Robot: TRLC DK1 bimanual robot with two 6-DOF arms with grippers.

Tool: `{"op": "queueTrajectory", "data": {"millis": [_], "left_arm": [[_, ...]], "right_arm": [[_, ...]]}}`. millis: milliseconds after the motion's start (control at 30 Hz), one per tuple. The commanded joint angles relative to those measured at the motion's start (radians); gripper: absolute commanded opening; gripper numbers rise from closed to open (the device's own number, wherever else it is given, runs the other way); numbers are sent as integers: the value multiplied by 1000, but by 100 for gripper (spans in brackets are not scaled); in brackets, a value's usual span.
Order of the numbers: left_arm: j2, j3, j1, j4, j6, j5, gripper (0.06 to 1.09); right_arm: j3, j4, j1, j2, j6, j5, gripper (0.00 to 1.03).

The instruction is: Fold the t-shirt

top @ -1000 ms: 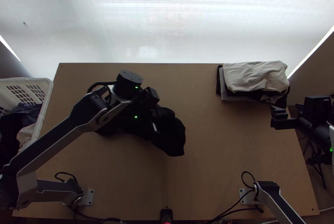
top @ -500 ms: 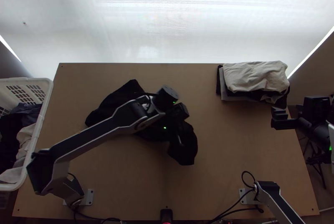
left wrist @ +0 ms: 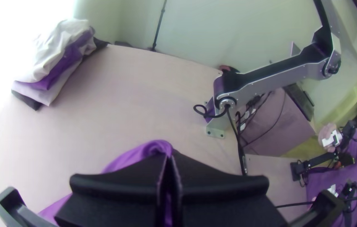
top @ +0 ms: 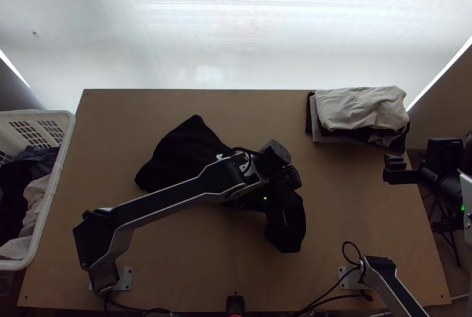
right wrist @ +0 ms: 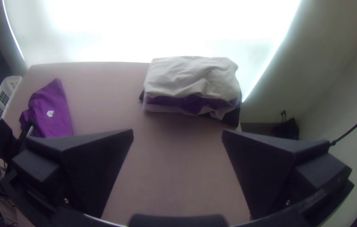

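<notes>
Jaws of L gripper (top: pixel 288 181) pinch t-shirt (top: pixel 183 154), R gripper's (top: pixel 394 167) wide apart; t-shirt rumpled, bunched nr grip

The top view looks steeply down from high over the near edge of the tabletop (top: pixel 324 199); the left wrist view sits close above it, facing the base of the right arm (top: pixel 392 281); the right wrist view looks from the right side toward the bright backdrop (top: pixel 236 33); all three share the t-shirt (top: pixel 183 152) and the cloth stack (top: pixel 360 107).
</notes>
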Motion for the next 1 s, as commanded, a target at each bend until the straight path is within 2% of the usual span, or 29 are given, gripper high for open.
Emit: {"op": "queueTrajectory", "data": {"millis": [0, 333, 367, 400, 433, 467, 633, 767, 900, 967], "left_arm": [[45, 59, -3, 11, -16, 4, 10], [189, 151, 23, 32, -56, 3, 11], [217, 168, 28, 32, -56, 3, 21], [242, 188, 32, 29, -63, 3, 46], [255, 203, 37, 23, -63, 3, 78], [257, 217, 41, 15, -66, 3, 104], [159, 254, 95, -3, -66, 3, 104], [79, 312, 219, -98, -66, 3, 104], [34, 289, 451, -233, -48, 3, 104], [11, 199, 624, -238, -28, 4, 104]], "right_arm": [[-13, 6, -11, -4, -1, 2, 98], [-17, 2, -35, -27, -10, 2, 98], [-24, 2, -35, -33, -9, 2, 98], [-28, 2, -35, -38, -7, 2, 98], [-31, 2, -35, -42, -6, 2, 98], [-36, 2, -37, -47, -4, 2, 98], [-57, 9, -35, -70, 8, 0, 98], [-80, 26, -35, -81, 9, 0, 98], [-80, 35, -34, -82, 9, -2, 98], [-76, 34, -20, -91, 17, -2, 98]]}}
